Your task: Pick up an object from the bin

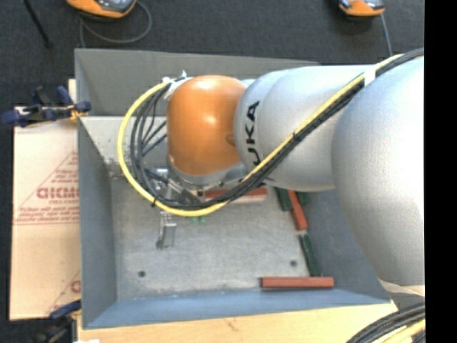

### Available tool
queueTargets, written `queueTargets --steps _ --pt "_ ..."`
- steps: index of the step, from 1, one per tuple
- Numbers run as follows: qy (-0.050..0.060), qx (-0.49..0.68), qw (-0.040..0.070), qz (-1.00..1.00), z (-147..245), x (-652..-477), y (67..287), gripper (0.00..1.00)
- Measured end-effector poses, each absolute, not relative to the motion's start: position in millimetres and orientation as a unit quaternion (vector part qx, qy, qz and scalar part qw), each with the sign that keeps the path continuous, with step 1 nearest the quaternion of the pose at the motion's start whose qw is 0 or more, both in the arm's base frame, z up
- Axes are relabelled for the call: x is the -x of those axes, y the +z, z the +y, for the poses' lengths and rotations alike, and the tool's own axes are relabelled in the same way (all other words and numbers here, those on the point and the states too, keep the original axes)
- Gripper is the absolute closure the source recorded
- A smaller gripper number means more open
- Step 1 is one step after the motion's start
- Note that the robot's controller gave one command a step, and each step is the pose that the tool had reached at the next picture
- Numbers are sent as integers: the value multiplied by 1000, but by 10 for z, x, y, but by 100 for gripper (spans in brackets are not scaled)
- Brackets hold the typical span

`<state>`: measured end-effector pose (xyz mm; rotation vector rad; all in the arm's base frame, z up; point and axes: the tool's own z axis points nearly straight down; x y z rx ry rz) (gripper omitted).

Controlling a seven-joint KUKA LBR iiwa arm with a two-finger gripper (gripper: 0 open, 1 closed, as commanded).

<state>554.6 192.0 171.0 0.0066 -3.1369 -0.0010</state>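
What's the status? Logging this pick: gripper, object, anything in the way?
Gripper over bare bin floor, left of centre; grip unclear. No thing under it; red-brown bar lies by near wall, red and green sticks at right. Nothing in the way.

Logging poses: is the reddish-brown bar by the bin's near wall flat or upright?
Flat: the reddish-brown bar lies lengthwise on the bin floor.

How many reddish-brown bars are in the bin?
3: flat bar by the near wall, slanted bar at the right, bar end beneath the cables. The arm may hide more.
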Motion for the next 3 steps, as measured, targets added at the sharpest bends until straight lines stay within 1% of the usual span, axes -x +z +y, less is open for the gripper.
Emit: queueTargets --steps 1,2,3 --pt "-1 59 -4 -998 1795 -6217 1719 0" --pt "1 75 -1 -997 852 -6354 1401 0" --pt "1 -86 0 -996 318 -6326 687 0"
